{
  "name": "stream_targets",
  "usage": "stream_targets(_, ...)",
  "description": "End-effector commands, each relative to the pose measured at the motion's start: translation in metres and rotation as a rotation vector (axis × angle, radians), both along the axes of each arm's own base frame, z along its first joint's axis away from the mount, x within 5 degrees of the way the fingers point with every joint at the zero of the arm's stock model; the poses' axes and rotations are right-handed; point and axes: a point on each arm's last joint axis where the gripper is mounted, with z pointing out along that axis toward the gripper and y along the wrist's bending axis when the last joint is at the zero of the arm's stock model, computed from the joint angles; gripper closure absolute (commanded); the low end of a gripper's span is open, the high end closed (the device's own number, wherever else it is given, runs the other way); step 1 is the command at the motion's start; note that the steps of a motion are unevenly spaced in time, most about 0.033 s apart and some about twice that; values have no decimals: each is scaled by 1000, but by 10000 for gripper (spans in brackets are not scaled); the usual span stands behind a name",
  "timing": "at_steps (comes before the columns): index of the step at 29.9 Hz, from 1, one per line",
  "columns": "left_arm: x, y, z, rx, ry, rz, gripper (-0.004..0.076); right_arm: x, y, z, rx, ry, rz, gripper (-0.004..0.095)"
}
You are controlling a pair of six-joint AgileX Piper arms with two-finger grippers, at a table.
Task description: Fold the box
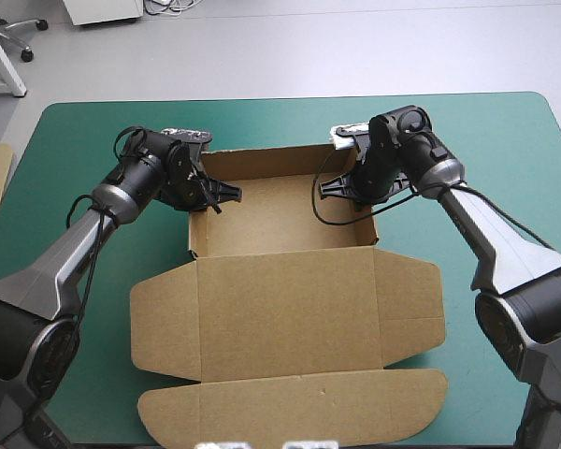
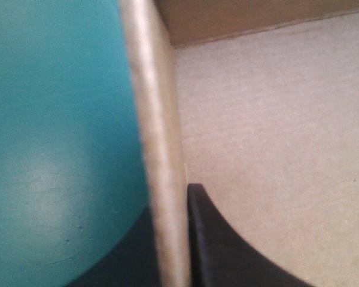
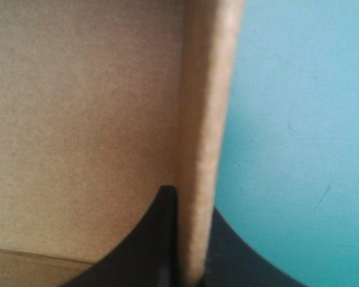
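Open above the floor of the box [image 1: 280, 220] — walled at both sides, left gripper [image 1: 215, 195] clamped on one wall, right gripper [image 1: 340, 188] on the other. Free run across bare teal-green cover [image 1: 486, 140] beyond the far wall; flat lid [image 1: 290, 318] filling the near side.

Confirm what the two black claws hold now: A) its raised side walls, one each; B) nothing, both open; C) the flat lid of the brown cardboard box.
A: the left claw and right claw each pinch an upright side wall of the brown cardboard box, whose lid lies flat, untouched.
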Motion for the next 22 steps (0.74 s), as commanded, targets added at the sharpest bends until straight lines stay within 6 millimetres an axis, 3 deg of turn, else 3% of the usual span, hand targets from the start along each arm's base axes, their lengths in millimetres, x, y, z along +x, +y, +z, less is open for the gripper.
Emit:
stream_targets(1,-4,1,19,23,-52,-60,738,-7,-7,31,10,-108,39,926)
stream_targets(12,12,-5,-8,41,-25,-76,738,8,1,-1,-14,-34,45,926)
stream_targets(22,27,-12,-46,68,54,-78,738,20,6,-26,-34,4,52,927)
